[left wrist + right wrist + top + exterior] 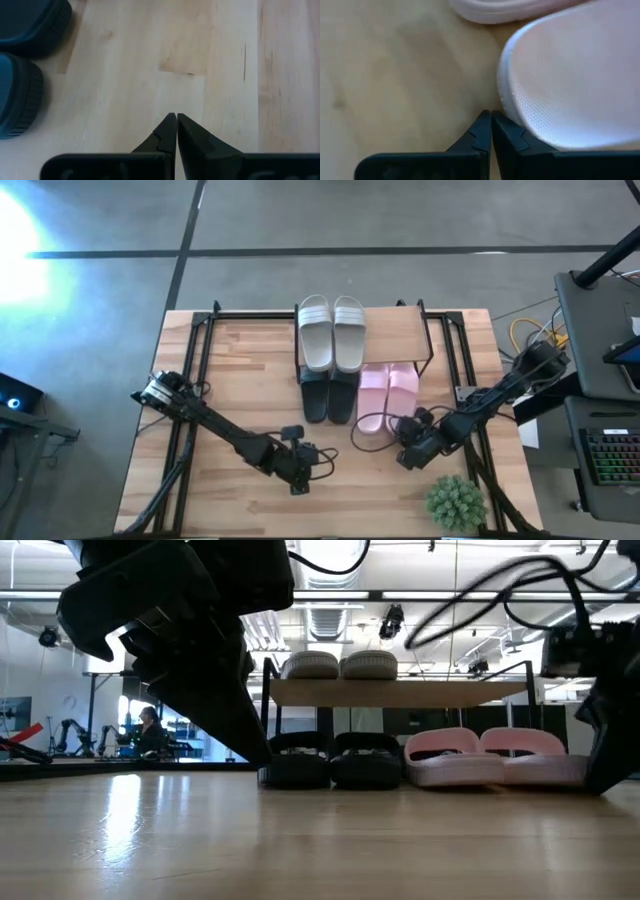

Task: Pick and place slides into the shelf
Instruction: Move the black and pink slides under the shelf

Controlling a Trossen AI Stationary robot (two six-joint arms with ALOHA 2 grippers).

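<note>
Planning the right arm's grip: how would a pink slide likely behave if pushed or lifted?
The pink slide looks like thick foam-like rubber, so probably light and slightly bendy. Lying flat on the table, it should slide, not roll. Its textured sole may resist slipping.

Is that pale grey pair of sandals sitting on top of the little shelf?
Yes, the pale grey pair lies side by side on the shelf's wooden top board, while the black pair sits beneath it.
</note>
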